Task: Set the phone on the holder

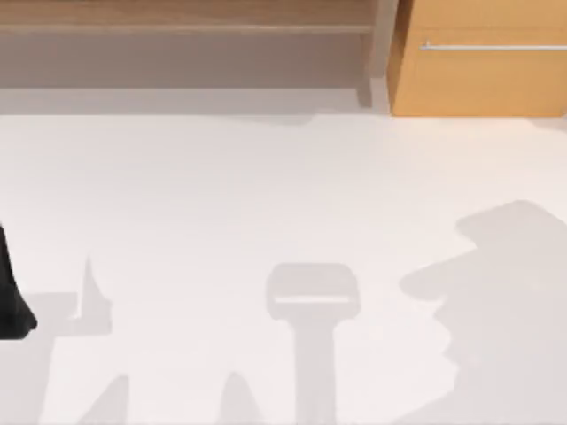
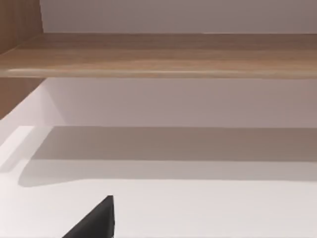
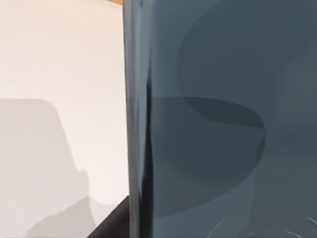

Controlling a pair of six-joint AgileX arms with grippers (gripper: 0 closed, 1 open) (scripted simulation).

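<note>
The phone [image 3: 218,129] is being seen close against the right wrist camera, its glossy dark blue-grey face upright, one long edge being shown against the white counter [image 3: 59,59]. A dark finger [image 3: 111,223] is being glimpsed just beside that edge; whether the jaws are being closed on it cannot be told. The left arm [image 1: 11,297] is being kept at the counter's left edge, its jaws' state likewise untellable. A wooden cabinet [image 1: 478,62] is being seen at the far right.

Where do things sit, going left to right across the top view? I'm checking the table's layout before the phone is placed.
Left arm's dark tip at the left edge → small pale grey spike → pale grey T-shaped patch with a lighter bar → broad grey shadow.
</note>
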